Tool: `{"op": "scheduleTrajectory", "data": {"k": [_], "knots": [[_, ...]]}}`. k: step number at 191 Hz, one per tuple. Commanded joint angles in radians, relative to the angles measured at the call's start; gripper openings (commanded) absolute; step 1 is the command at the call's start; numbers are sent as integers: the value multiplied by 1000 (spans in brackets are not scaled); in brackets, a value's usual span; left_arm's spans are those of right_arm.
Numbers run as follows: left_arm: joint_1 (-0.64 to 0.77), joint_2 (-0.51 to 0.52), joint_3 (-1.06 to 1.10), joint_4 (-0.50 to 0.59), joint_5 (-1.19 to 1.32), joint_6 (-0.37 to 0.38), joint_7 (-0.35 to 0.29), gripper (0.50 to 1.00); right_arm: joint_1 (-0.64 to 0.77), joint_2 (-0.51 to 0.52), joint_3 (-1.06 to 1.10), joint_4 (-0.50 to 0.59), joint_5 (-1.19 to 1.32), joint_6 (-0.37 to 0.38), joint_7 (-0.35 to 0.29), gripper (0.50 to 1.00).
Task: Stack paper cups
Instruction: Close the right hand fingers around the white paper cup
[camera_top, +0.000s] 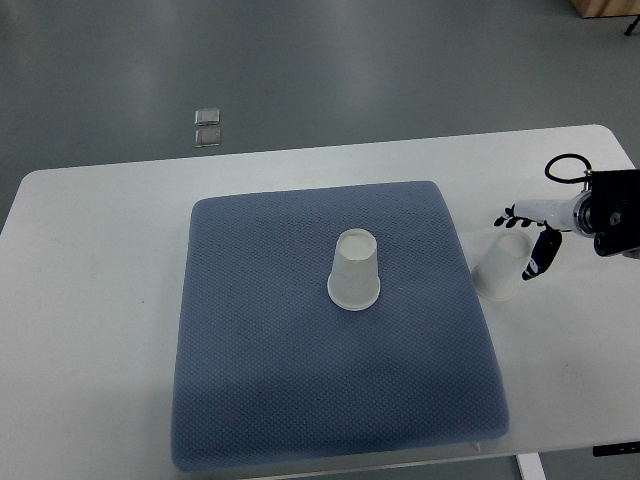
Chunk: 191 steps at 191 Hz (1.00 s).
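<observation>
My right hand (530, 240) is at the tabletop's (90, 300) right edge, fingers (541, 258) apart around one cup (502, 267), not yet closed. The other cup (355, 269) stands upside down mid-mat (250, 380). I should squeeze gently, then lift straight.

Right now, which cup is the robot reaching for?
Find the blue mat on the white table. Just off its right edge a cup stands on bare table by the robot hand. The other cup sits on the mat.

No text, label, brand, number or sign can be read on anything here.
</observation>
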Motion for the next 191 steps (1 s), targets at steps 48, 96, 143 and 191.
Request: {"op": "scheduleTrajectory", "data": {"k": [48, 96, 143, 191], "knots": [[0, 0, 0, 0, 0, -1, 0, 1000, -2, 9, 30, -1, 1, 0, 0, 825], [0, 0, 0, 0, 0, 0, 0, 1000, -4, 12, 28, -6, 1, -2, 0, 776], [0, 0, 0, 0, 0, 0, 0, 1000, -4, 12, 28, -6, 1, -2, 0, 695], [0, 0, 1, 0, 0, 0, 0, 1000, 10, -3, 24, -5, -2, 6, 2, 594]]}}
